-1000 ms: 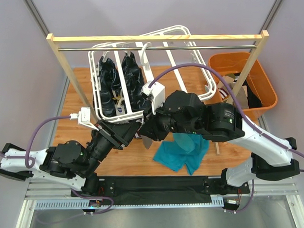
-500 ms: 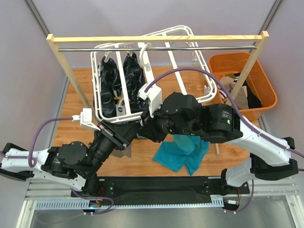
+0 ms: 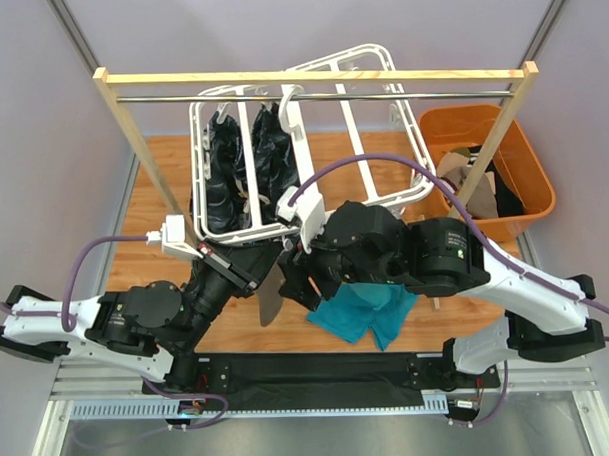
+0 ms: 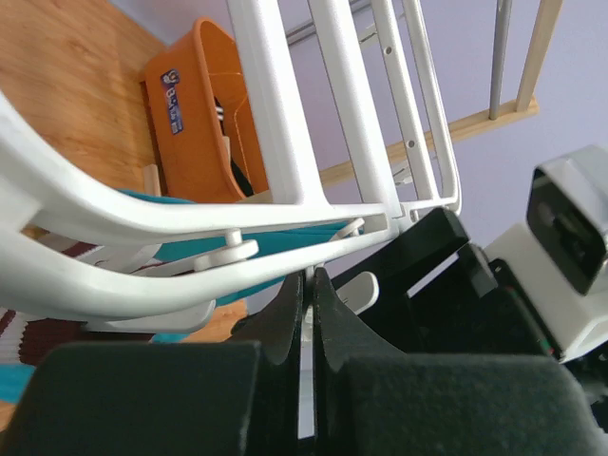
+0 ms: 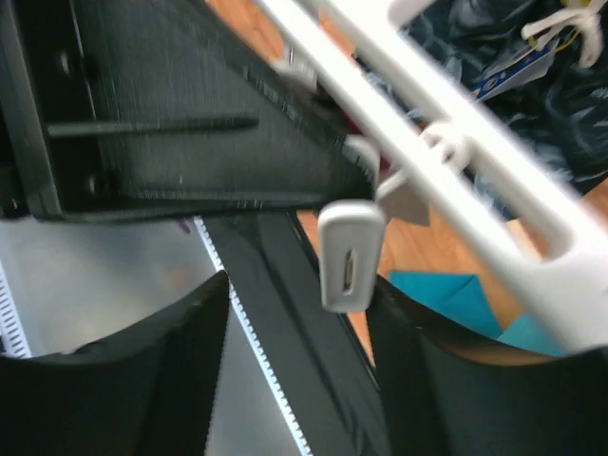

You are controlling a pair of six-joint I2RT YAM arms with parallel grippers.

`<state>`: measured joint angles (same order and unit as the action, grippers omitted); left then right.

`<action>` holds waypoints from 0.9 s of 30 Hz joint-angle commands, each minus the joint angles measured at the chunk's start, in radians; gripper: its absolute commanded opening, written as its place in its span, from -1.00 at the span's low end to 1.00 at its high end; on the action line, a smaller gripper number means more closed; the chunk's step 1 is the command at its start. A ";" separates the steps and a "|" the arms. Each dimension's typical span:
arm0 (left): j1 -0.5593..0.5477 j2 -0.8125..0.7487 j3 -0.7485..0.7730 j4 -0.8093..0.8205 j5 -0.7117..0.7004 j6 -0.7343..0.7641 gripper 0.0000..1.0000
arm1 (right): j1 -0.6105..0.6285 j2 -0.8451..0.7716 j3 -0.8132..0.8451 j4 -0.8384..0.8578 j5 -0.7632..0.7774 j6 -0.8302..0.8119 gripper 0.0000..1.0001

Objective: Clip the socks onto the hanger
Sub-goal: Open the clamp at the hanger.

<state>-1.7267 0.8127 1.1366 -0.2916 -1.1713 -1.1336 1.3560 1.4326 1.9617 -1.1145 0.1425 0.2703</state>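
The white hanger [image 3: 358, 171] hangs tilted from the rail, with dark cloth [image 3: 244, 160] clipped in its left part. A grey-brown sock [image 3: 270, 294] dangles at its near edge. More socks lie on the table: a teal one [image 3: 367, 311] and a striped one [image 4: 19, 332]. My left gripper [image 4: 308, 275] is shut just under the hanger's rim [image 4: 142, 228], and only a thin white sliver shows between its fingers. My right gripper [image 5: 299, 285] is open beside it, a white clip [image 5: 351, 256] hanging free between its fingers. Both grippers [image 3: 256, 270] [image 3: 291, 280] meet at the hanger's near edge.
A wooden rack [image 3: 314, 76] with a metal rail spans the back. An orange bin [image 3: 527, 160] holding more items stands at the right. The right arm's body [image 3: 425, 249] hangs over the table's middle.
The right gripper has opened and the left has shut. The hanger has shifted only slightly to the right. The grey-brown sock now hangs lower and further left.
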 commanded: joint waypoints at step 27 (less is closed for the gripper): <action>-0.001 -0.029 -0.077 0.060 -0.011 -0.348 -1.00 | 0.089 -0.486 -0.699 0.927 0.198 -0.267 -0.07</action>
<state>-1.7264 0.7753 1.0607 -0.2462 -1.1927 -1.4460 1.4387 0.9550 1.2610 -0.3222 0.3035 0.0578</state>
